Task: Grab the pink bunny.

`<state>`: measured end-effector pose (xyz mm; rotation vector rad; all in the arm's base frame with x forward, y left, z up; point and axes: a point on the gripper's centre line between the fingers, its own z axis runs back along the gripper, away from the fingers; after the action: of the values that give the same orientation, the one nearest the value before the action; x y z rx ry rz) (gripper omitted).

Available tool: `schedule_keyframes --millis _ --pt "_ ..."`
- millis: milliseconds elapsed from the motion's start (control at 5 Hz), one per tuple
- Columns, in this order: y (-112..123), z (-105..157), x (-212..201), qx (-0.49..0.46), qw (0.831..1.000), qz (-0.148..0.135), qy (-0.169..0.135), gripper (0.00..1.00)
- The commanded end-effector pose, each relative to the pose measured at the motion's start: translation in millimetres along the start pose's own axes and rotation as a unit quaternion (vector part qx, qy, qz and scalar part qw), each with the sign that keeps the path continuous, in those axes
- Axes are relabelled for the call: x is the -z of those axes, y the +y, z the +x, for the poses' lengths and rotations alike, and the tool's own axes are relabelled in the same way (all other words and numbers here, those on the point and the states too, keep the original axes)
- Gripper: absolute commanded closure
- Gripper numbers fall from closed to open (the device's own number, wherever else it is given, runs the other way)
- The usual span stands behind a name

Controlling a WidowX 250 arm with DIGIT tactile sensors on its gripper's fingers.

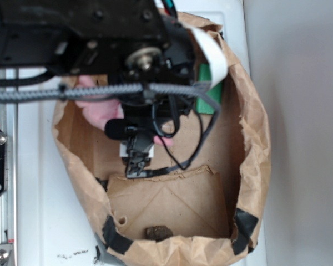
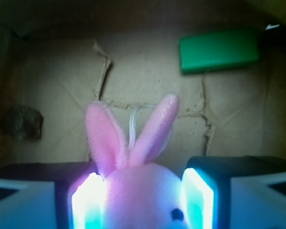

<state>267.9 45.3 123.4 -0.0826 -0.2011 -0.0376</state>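
Now we see our gripper (image 2: pixel 143 200) pinching the fluffy pink bunny (image 2: pixel 138 191), ears toward 12 o'clock, white loop (image 2: pixel 133 121) between them.

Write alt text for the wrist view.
A pink bunny sits between the two glowing fingers of the claw, its ears and a white loop pointing up. Behind it, on a creased brown paper floor, lie a green block and a dark lump.
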Motion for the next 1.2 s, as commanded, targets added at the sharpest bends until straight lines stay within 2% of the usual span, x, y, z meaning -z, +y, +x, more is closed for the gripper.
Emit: schedule_keyframes --millis 0,200,400,600,1000 --pt "8.4 26.2 -54.7 -0.001 0.998 0.026 -0.064 1.0" --pt "5.1 29.5 -63.6 -0.014 0.995 0.063 -0.075 1.0" --pt "3.3 32.1 -66.8 -0.014 0.995 0.072 -0.071 1.0" --pt "1.4 34.6 -67.8 0.006 0.998 0.039 -0.057 1.0" --pt "-17.0 33.8 -71.6 0.033 0.998 0.028 -0.055 1.0"
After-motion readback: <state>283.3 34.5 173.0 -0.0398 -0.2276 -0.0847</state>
